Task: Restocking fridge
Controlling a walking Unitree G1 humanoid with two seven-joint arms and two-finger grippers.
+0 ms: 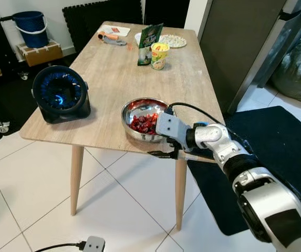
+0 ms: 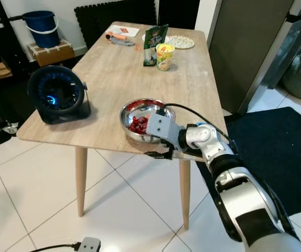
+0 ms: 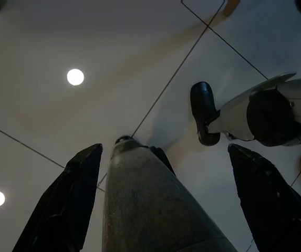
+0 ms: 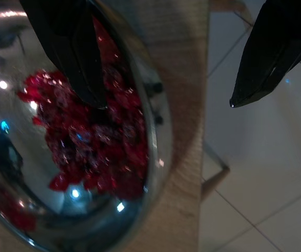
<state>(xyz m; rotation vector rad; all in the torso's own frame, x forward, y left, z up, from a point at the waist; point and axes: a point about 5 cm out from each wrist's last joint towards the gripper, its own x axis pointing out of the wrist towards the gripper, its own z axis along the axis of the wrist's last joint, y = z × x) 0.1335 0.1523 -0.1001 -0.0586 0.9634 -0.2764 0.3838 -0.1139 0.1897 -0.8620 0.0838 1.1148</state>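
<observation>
Bowl (image 1: 144, 119) of red fruit at bench (image 1: 113, 73) edge — right tool (image 4: 166, 100) spread wide, straddling rim; next, clamp & lift.

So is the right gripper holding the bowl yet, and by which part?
Not yet. The right gripper is open astride the near rim of the steel bowl, one finger over the red food, the other outside past the table edge.

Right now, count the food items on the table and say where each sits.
4. A steel bowl of red pieces at the near edge by the right gripper; a green packet, yellow cup and white plate at the far end.
</observation>
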